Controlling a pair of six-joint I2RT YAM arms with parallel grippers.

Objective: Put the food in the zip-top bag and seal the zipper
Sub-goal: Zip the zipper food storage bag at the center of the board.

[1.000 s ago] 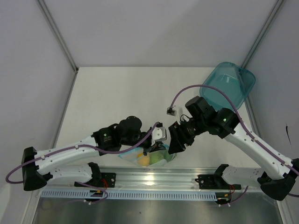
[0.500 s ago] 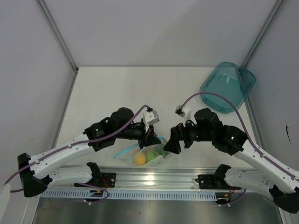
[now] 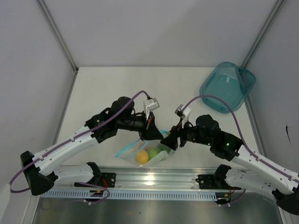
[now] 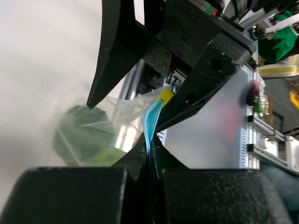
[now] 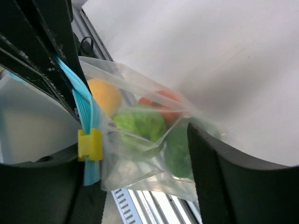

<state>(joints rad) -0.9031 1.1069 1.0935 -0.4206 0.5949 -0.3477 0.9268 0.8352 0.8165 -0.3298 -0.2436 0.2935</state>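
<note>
The clear zip-top bag (image 3: 140, 150) hangs by its mouth near the table's front edge. Its teal zipper (image 4: 151, 122) is pinched in my left gripper (image 4: 150, 145), which is shut on it. Inside the bag is the food: a yellow piece (image 5: 105, 95), an orange-red one (image 5: 161, 103), a light green one (image 5: 140, 123) and a dark green one (image 5: 180, 149). A yellow slider (image 5: 89, 143) sits on the zipper (image 5: 83, 106). My right gripper (image 5: 140, 149) is open, its jaws standing either side of the bag's slider end. In the top view the left gripper (image 3: 156, 134) and the right gripper (image 3: 169, 141) nearly meet.
A translucent teal bowl (image 3: 227, 86) lies tilted at the back right corner. The aluminium rail (image 3: 154, 179) with both arm bases runs just in front of the bag. White walls enclose the table on three sides.
The left gripper has carried the bag's mouth up and toward the back. The right arm has swung lower, bringing its jaws in around the bag's slider end.
</note>
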